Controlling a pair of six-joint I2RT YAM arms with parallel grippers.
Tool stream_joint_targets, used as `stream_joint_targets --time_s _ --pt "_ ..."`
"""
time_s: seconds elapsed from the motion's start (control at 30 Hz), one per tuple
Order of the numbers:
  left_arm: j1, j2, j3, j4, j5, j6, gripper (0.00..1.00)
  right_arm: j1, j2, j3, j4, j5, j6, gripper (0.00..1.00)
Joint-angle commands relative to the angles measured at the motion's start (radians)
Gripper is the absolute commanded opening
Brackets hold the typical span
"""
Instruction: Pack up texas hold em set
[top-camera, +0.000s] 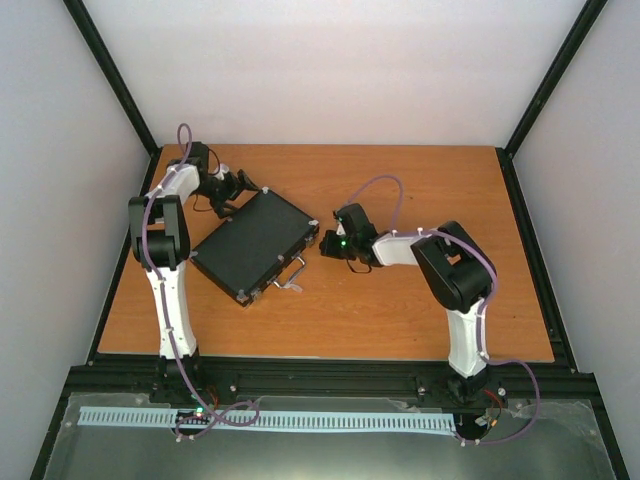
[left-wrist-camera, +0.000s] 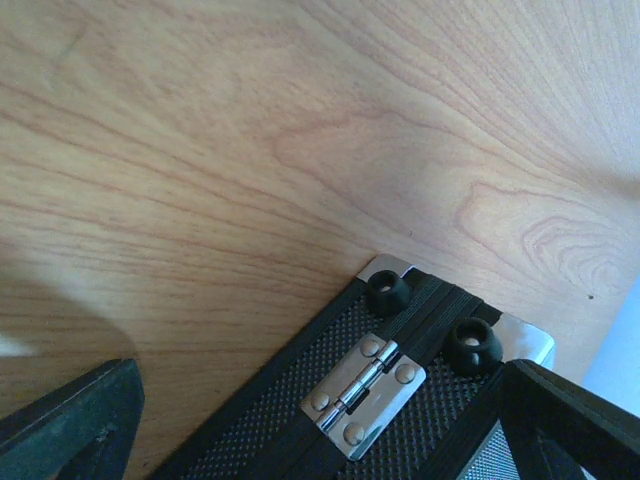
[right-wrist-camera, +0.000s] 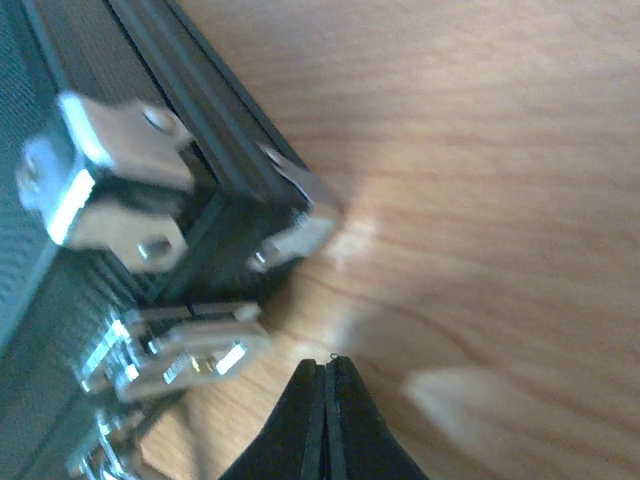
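The texas hold em set shows as a flat black case (top-camera: 250, 243) with silver corners, lying closed and diagonal on the wooden table, its handle (top-camera: 291, 274) toward the front. My left gripper (top-camera: 240, 184) is at the case's back corner and stands open. In the left wrist view its fingers (left-wrist-camera: 85, 425) spread wide on either side of the case's hinge edge (left-wrist-camera: 365, 390), which carries two rubber feet (left-wrist-camera: 388, 292). My right gripper (right-wrist-camera: 326, 362) is shut on nothing, just off the table beside the case's latch side (right-wrist-camera: 150, 190); in the top view this right gripper (top-camera: 327, 244) is right of the case.
The wooden table (top-camera: 400, 190) is ringed by black frame rails and white walls. A silver latch (right-wrist-camera: 185, 350) and a silver corner piece (right-wrist-camera: 300, 215) of the case stick out close to my right fingertips.
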Motion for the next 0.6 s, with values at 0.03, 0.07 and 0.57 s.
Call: stream_joint_targets --time_s 0.03,0.07,0.57 --pt "-0.004 0.012 0.038 -0.056 -0.006 0.029 1.00 -0.003 0.093 0.143 -0.061 -0.072 -0.065 0.03" --pt "-0.004 0.012 0.036 -0.058 -0.007 0.030 1.00 -0.004 0.113 0.167 -0.068 -0.091 -0.068 0.03" --pt "-0.003 0.017 0.235 -0.196 -0.063 0.117 1.00 -0.008 -0.114 0.067 -0.250 0.108 -0.122 0.43"
